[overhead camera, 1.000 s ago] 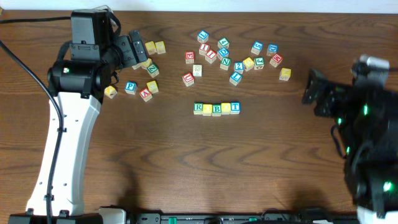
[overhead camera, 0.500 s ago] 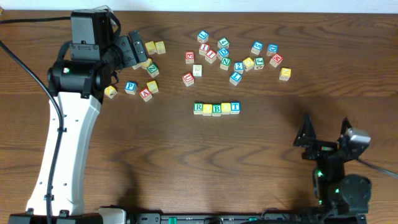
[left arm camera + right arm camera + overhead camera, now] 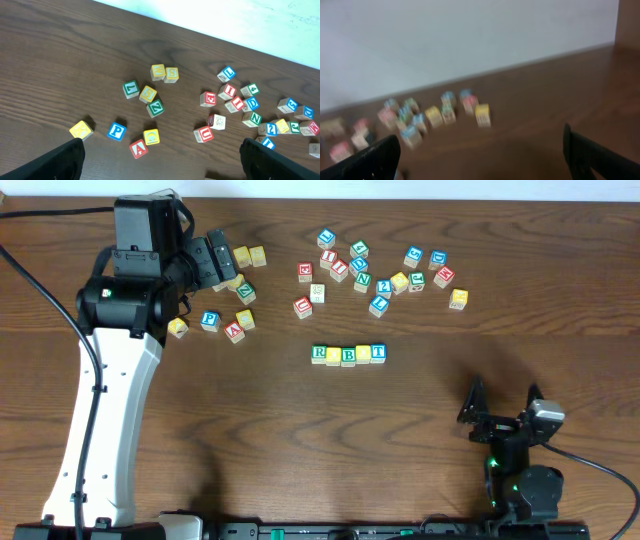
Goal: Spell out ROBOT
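Observation:
A row of letter blocks (image 3: 348, 353) lies mid-table: green R, a yellow block, B, a yellow block, blue T. My left gripper (image 3: 222, 262) hangs over the left cluster of loose blocks (image 3: 232, 322), open and empty. In the left wrist view its fingers (image 3: 160, 162) frame a blue P (image 3: 116, 131), a red A (image 3: 138, 148) and a yellow block (image 3: 151, 136) from above. My right gripper (image 3: 499, 412) is open and empty, low near the front right of the table. The right wrist view (image 3: 480, 157) is blurred and shows far-off blocks.
Several loose blocks (image 3: 380, 272) are scattered at the back centre and right, also visible in the left wrist view (image 3: 250, 105). A yellow block (image 3: 458, 298) sits at the cluster's right end. The left arm's white body (image 3: 105, 410) spans the left side.
The right arm has swung down from the right edge to a low pose near the front edge and drifted slightly left. The left arm and the blocks have not moved.

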